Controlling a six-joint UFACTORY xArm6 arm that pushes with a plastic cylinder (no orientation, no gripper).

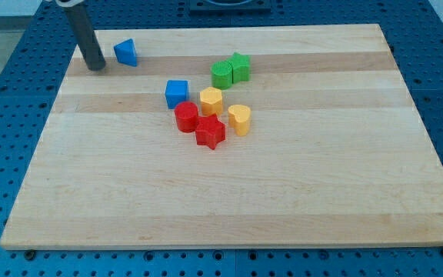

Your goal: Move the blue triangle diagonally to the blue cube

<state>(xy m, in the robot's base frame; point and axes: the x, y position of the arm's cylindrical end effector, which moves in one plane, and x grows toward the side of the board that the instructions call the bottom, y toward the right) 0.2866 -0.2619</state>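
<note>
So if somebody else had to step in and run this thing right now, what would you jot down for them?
My tip is on the board near the view's top left, just left of the blue triangle, with a small gap; not touching as far as I can tell.
The blue cube sits down and to the right of the triangle, at the left edge of the cluster, next to the red cylinder and yellow block.
Done: tip lined up beside the triangle.
Left: push the triangle diagonally down-right to the cube, without scattering the cluster.
</note>
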